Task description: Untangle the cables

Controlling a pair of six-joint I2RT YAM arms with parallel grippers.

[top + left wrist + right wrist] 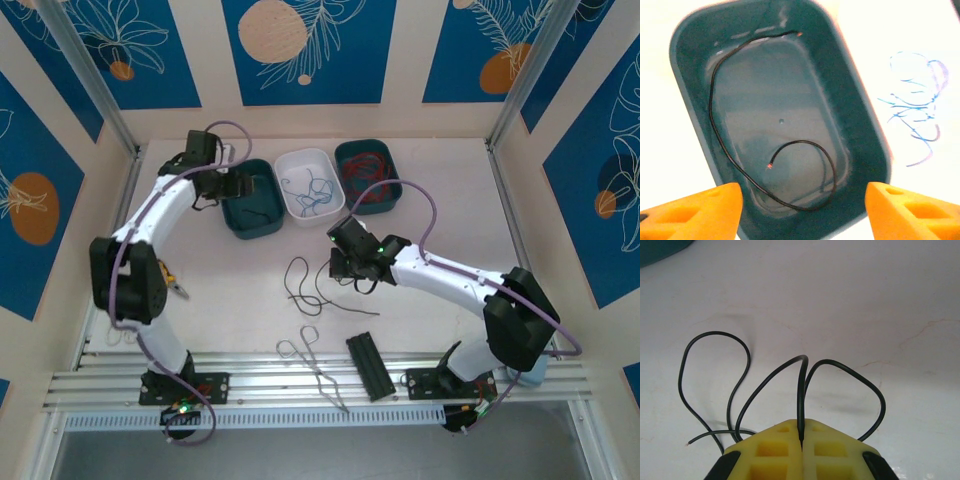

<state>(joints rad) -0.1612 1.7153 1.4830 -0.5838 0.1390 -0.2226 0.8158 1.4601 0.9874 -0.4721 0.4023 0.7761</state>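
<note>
Over the left teal tray [235, 228] [692, 55] you've got the left gripper [218, 186] [802, 200], jaws spread wide with nothing between them. One black cable [256, 212] [805, 142] lies loose on that tray's floor, curled, ends apart. Mid-worktop [230, 300], your right gripper [340, 266] [801, 440] has its jaws pinched tight on a second black cable [300, 285] [800, 390]; its loops fan out on the surface either side of the grip. Blue cables [308, 190] [917, 110] sit in the white tray [296, 160], red cables [368, 172] in the right teal tray [392, 200]. Metal tongs [312, 365] lie near the arm bases.
</note>
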